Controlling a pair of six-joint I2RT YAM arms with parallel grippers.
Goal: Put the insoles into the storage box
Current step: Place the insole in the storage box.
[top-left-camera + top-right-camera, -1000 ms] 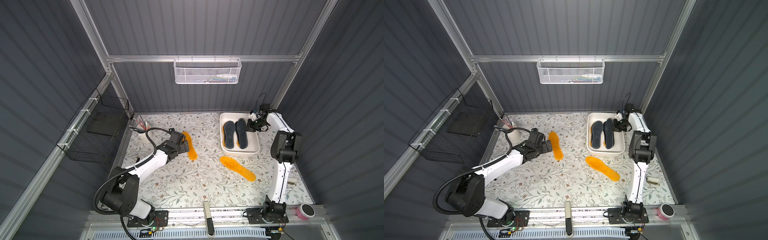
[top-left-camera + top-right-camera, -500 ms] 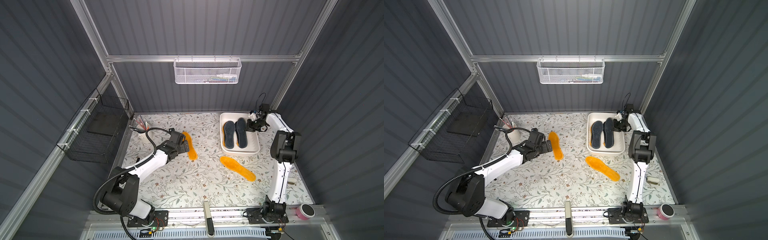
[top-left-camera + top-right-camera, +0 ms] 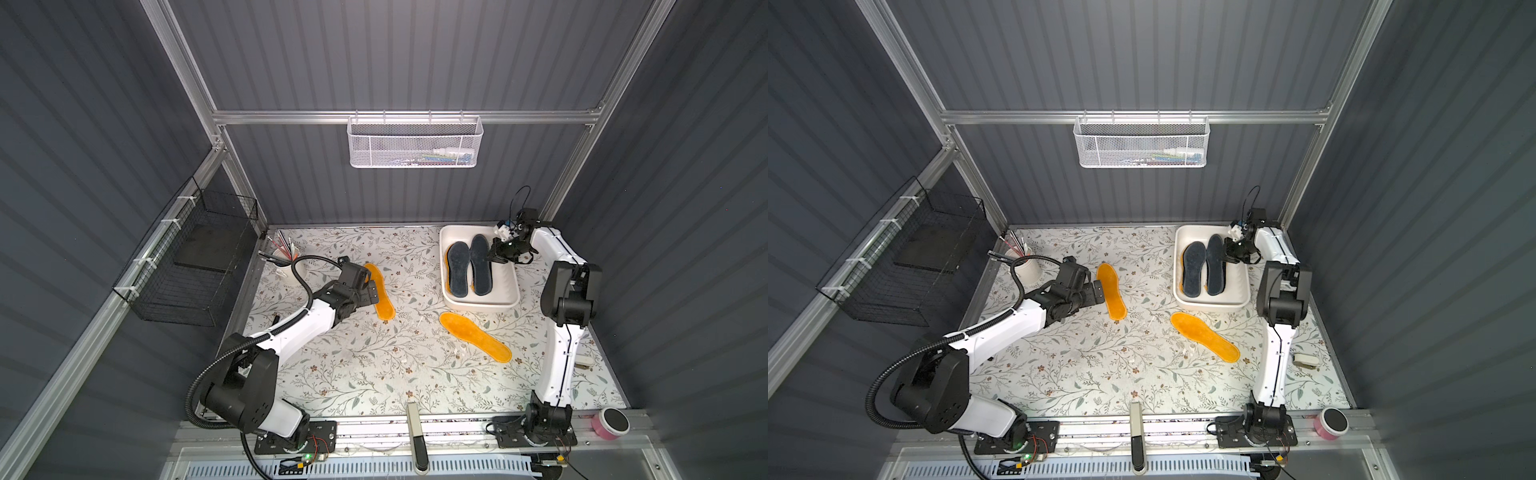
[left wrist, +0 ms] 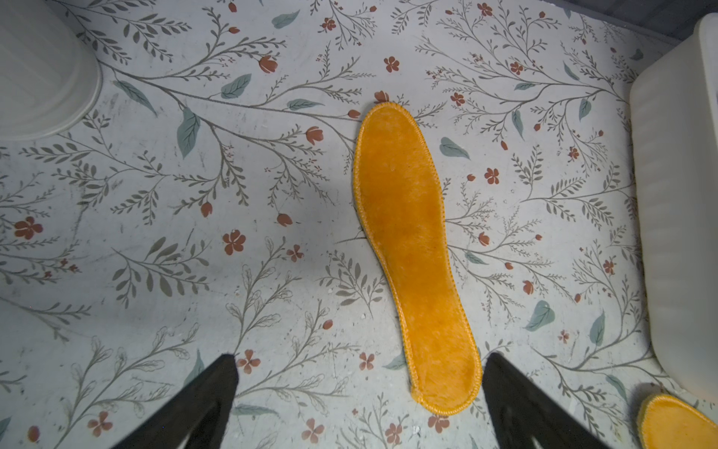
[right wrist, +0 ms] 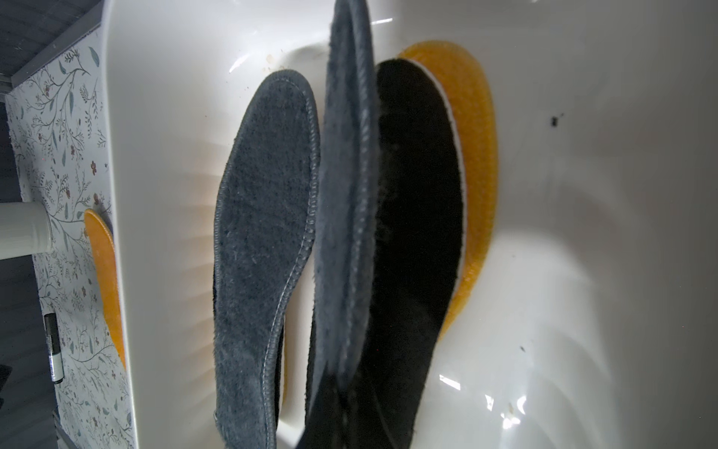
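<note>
While my R gripper (image 3: 496, 255) is clamped on 1 grey insole (image 5: 345, 175) over the storage box (image 3: 478, 306) at the far-right corner of the bench (image 3: 374, 374), my L gripper (image 4: 359, 359) hangs, jaws apart, over 1 orange insole (image 4: 408, 248) toward the left edge. 2nd orange insole (image 3: 473, 341) lies just beside the box's near wall; 2nd grey insole (image 5: 264, 233) lies flat inside.

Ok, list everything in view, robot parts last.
storage box: one, white, back right of the table
loose orange insoles: two, orange, on the table
dark grey insoles: two, grey, topmost in the box
lower insoles: count unclear, orange and black, beneath those
mesh basket: one, white, back rail
wire basket: one, black, left wall
cup of pens: one, white, back left
pink roll: one, pink, front right corner
left gripper: open, black, beside a loose orange insole
right gripper: shut, black, on a grey insole
</note>
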